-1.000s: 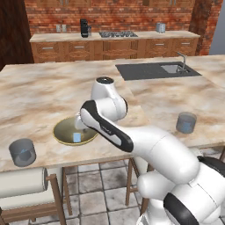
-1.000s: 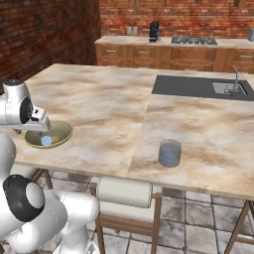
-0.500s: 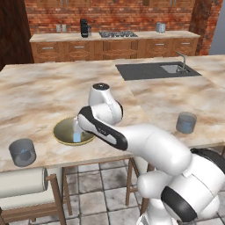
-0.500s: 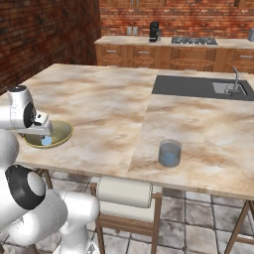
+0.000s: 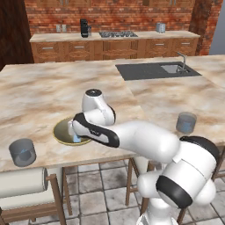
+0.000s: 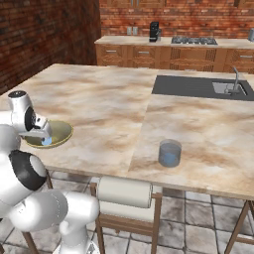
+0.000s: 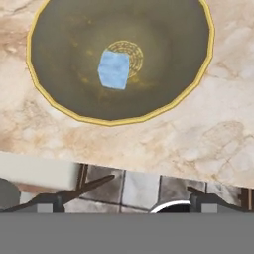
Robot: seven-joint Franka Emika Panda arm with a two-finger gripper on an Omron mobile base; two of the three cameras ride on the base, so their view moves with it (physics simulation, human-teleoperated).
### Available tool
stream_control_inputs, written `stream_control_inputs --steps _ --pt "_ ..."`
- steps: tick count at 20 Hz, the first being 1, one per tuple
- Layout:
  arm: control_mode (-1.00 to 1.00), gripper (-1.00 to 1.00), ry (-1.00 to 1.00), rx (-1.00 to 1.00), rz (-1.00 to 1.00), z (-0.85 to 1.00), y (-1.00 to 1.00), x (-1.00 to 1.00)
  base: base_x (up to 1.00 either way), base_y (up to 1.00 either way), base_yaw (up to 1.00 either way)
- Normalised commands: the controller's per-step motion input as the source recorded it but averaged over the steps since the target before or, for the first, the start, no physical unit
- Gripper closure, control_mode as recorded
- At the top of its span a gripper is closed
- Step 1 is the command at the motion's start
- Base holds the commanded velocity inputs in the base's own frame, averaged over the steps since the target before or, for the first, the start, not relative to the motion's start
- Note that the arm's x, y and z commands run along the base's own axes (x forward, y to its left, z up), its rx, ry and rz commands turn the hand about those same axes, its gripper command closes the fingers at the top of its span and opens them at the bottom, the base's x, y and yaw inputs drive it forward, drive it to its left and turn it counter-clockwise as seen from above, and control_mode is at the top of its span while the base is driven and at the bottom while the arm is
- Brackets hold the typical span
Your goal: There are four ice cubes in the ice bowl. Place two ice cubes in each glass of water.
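The gripper (image 7: pixel 126 191) hangs with its fingers spread wide and empty above the bowl (image 7: pixel 44 101), where one ice cube (image 7: pixel 114 70) lies.

So the white arm's dark-jointed claw (image 6: pixel 43 135) sits right over the wide olive-yellow bowl with the thin golden rim (image 6: pixel 63 136), near the left front edge of the beige marble tabletop (image 6: pixel 114 109). A tiny pale blue ice cube (image 6: pixel 47 142) shows at the claw's tip, inside the bowl; the fingers aren't pinching it. A short grey-blue translucent tumbler (image 6: pixel 170 153) stands well apart to the right, near the front edge. A dark sink with a faucet (image 6: pixel 201 87) sits further back.
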Motion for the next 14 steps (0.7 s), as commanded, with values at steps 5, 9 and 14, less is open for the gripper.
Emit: stream_control_inputs --steps 5,9,14 --pt "-1.0 -1.0 0.0 0.0 -0.07 -0.09 0.04 0.33 0.0 0.0 0.0" --pt "-1.0 -1.0 0.0 0.0 -0.07 -0.15 0.01 0.36 0.0 0.0 0.0" --pt "-1.0 -1.0 0.01 -0.02 -0.06 -0.27 0.13 0.38 0.0 0.0 0.0"
